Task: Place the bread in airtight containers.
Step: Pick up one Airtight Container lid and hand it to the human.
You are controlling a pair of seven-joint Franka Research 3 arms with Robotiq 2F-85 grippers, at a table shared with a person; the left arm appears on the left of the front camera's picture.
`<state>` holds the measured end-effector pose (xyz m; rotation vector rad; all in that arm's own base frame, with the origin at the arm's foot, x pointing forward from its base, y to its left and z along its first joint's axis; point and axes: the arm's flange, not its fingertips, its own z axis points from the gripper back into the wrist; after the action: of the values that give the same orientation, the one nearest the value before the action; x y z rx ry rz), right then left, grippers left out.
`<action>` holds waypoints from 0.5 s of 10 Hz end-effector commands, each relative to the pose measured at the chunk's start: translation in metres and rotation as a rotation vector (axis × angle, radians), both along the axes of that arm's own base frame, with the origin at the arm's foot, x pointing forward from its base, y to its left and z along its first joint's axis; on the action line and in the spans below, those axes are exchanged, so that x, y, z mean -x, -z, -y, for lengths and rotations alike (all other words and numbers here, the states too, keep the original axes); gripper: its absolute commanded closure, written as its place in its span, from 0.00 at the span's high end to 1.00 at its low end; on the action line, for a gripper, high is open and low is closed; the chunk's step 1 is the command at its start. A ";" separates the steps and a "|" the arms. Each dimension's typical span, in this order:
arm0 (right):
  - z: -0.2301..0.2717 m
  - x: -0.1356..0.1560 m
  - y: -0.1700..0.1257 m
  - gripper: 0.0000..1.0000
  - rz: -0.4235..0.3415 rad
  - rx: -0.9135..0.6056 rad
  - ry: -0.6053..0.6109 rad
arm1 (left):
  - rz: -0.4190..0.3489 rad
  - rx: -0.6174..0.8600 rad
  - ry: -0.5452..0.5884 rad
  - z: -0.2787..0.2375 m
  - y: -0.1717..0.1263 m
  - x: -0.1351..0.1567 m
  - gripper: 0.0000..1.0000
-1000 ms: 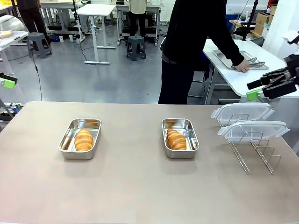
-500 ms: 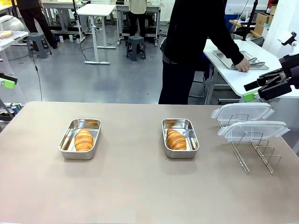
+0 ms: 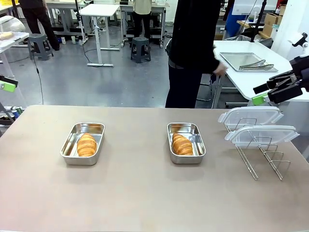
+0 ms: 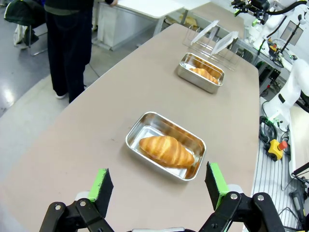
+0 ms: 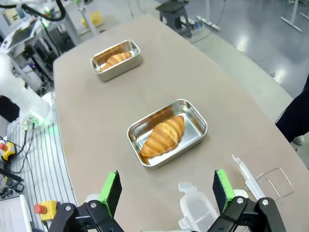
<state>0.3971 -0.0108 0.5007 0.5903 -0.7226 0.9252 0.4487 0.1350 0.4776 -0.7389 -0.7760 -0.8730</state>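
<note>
Left gripper and right gripper have fingers spread wide, empty. Front view shows clear lids resting on the wire rack

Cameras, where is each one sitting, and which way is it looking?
Front view: sits between the arms, looks across the table at the person; left gripper and right gripper poke in from the edges, both open.
Left wrist view: rides the left wrist, looks down the table over the left pan; own green pads at the bottom.
Right wrist view: rides the right wrist, looks over the right pan and lids; own green pads at the bottom.
Shared: both wrist views show both pans, each holding a croissant.
</note>
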 end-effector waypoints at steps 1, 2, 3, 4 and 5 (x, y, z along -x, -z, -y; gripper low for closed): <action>0.000 0.000 0.000 1.00 0.000 0.000 0.000 | 0.011 0.006 0.011 0.001 -0.002 0.001 1.00; -0.004 0.015 -0.012 1.00 0.038 0.154 -0.045 | 0.011 0.006 0.011 0.001 -0.002 0.001 1.00; -0.012 0.021 -0.017 1.00 0.134 0.385 -0.228 | 0.011 0.006 0.011 0.001 -0.002 0.001 1.00; -0.019 0.024 -0.018 1.00 0.204 0.559 -0.338 | 0.011 0.006 0.011 0.001 -0.002 0.001 1.00; -0.023 0.023 -0.015 1.00 0.219 0.683 -0.382 | 0.011 0.006 0.011 0.001 -0.002 0.001 1.00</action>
<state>0.3763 0.0141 0.5156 0.2302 -0.4810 1.3334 0.4487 0.1350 0.4777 -0.7388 -0.7760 -0.8731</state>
